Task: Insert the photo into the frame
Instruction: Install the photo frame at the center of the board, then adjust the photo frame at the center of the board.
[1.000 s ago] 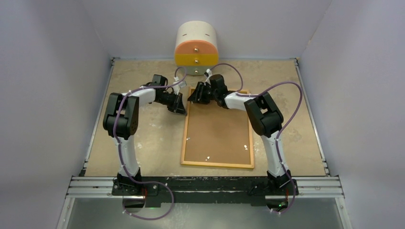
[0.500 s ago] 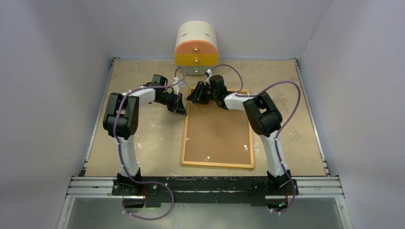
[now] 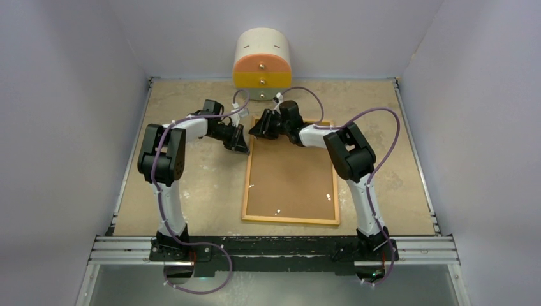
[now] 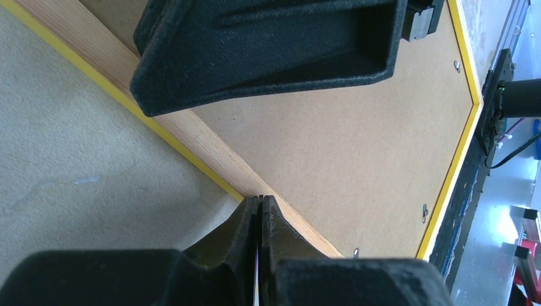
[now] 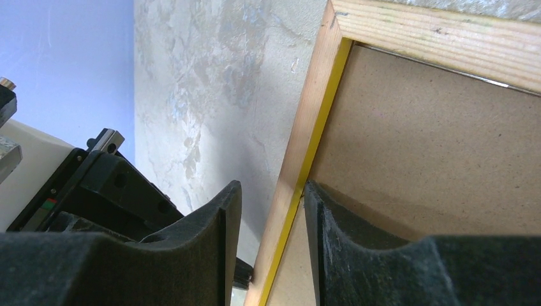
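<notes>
Frame [image 3: 290, 220] of pale grained wood, flat brown board [image 3: 290, 178] inside

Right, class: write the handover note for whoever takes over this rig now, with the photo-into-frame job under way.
Left gripper: shut, tips at the frame's left rail. A pale sliver between its fingers is too thin to identify.
Right gripper: open, straddling the same rail by the far left corner, not clamped.
Frame: lies back-up on the table, with the brown backing board in it.
Photo: not visible in any view, so it may or may not be under the board.
To do: probably confirm the photo is in, then secure the board.
</notes>
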Controlling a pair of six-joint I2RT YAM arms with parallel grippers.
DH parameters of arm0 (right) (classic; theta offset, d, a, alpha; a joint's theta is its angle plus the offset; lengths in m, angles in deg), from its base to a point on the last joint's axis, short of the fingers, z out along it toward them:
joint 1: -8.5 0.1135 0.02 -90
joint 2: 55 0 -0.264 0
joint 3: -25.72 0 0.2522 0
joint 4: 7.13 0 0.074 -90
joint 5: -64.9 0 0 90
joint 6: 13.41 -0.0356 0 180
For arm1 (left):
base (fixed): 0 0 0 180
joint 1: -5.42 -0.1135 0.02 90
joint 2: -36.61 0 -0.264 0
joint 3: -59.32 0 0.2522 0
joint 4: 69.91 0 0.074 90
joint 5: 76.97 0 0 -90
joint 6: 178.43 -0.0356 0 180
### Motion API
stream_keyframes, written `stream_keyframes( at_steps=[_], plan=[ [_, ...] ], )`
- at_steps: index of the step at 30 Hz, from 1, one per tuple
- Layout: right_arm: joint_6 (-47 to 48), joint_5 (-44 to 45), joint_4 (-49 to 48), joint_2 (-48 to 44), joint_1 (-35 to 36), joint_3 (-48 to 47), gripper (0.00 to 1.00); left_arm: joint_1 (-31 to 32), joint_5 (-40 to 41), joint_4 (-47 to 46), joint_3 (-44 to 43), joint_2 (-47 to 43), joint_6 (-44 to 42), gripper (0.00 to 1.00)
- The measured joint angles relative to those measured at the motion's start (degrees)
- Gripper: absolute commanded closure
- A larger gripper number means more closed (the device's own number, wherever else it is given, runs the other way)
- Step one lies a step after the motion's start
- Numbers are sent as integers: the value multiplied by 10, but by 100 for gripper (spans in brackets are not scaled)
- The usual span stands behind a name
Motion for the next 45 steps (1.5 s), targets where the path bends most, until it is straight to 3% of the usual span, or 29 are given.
stream_keyframes(
  at_steps=[11, 14, 17, 22, 26, 30, 34, 38, 45],
  plan=[
    [8, -49, 40, 27, -2, -52, 54, -5, -3, 20, 0, -2, -15, 99],
    [10, -57, 54, 35, 4, -70, 49, -13, -1, 35, 0, -4, -27, 97],
    [18, -60, 80, 34, 15, -82, 38, -31, 1, 56, 0, -11, -43, 95],
    [43, -38, 126, -13, 14, -68, 2, -61, 23, 84, 1, -42, -82, 92],
    [49, -10, 137, -136, -31, 23, 1, -47, 61, 85, 33, -84, -121, 91],
    [49, 54, 139, -280, -137, 118, 1, 5, 110, 82, 86, -119, -157, 91],
    [47, 147, 146, -354, -243, 188, 1, 52, 154, 83, 119, -128, -186, 91],
    [45, 197, 179, -340, -282, 222, 1, 72, 187, 82, 140, -144, -208, 91],
    [47, 180, 186, -238, -268, 209, 1, 113, 231, 79, 173, -179, -236, 91]
  ],
)
